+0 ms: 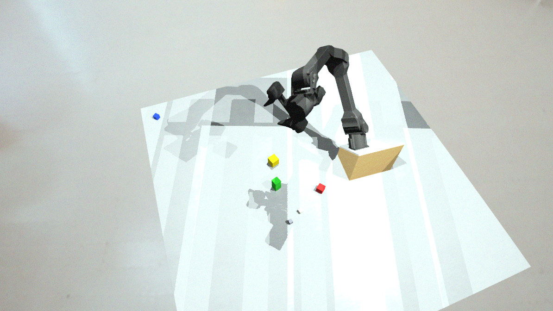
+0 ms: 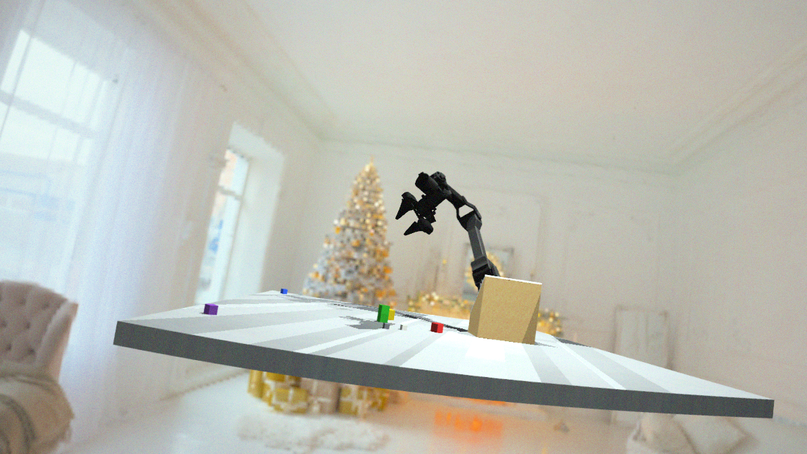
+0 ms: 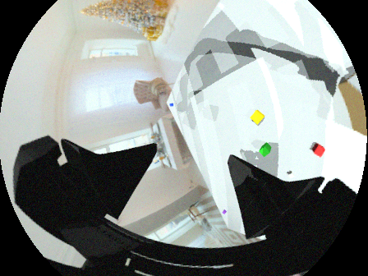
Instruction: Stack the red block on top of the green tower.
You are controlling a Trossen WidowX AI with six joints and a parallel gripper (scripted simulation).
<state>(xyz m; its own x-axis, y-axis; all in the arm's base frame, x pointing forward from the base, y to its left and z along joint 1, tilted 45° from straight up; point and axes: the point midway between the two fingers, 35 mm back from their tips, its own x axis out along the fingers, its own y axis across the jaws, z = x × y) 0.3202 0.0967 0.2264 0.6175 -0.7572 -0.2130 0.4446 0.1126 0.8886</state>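
The red block [image 1: 320, 188] [image 2: 436, 328] [image 3: 319, 149] lies on the table, between the green tower and the arm's wooden base. The green tower [image 1: 276, 183] [image 2: 383, 313] [image 3: 265, 149] stands upright on the table, taller than it is wide, with nothing on top. My gripper [image 1: 271, 114] [image 2: 400, 226] [image 3: 192, 153] is open, its fingers wide apart with nothing between them. It hangs high above the table, well away from both the red block and the tower.
A yellow block [image 1: 273, 160] [image 2: 391, 314] [image 3: 257, 117] stands close to the tower. Two tiny blocks, one grey [image 1: 290, 221] and one whitish [image 1: 298, 211], lie nearby. A blue block [image 1: 156, 116] [image 2: 284, 291] and a purple block [image 2: 210, 309] [image 3: 224, 212] lie farther out. The wooden base [image 1: 371, 164] [image 2: 507, 310] carries the arm.
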